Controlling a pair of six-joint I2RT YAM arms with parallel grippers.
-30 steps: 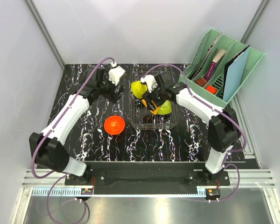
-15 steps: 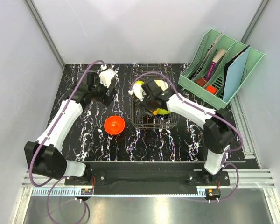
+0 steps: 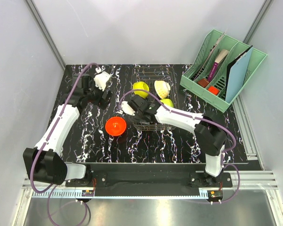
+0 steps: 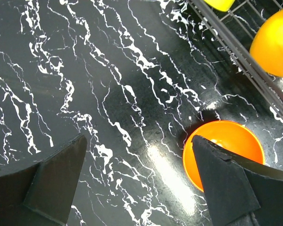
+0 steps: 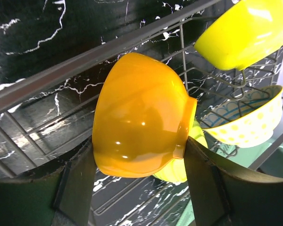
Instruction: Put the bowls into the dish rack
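Observation:
The dark wire dish rack (image 3: 173, 123) holds a yellow bowl (image 3: 140, 88), a cream dotted bowl (image 3: 162, 87) and a lime bowl (image 3: 167, 102). My right gripper (image 3: 139, 112) hangs low at the rack's near-left corner. In the right wrist view it (image 5: 137, 143) is shut on an amber bowl (image 5: 141, 113), held on its side just inside the rack's rim wire (image 5: 85, 59). An orange bowl (image 3: 116, 126) stands upright on the table left of the rack. My left gripper (image 3: 104, 95) is open and empty, further back; in its wrist view the orange bowl (image 4: 224, 143) is half hidden by the right finger (image 4: 226, 183).
A mint-green file organiser (image 3: 222, 63) with folders stands at the back right, beyond the rack. The black marbled table (image 3: 85, 136) is walled by grey panels on the left, back and right. My right arm stretches across the rack's near edge.
My right gripper has swung from the rack's middle to its near-left corner with the amber bowl, uncovering the bowls inside. The left gripper has drawn back to the left.

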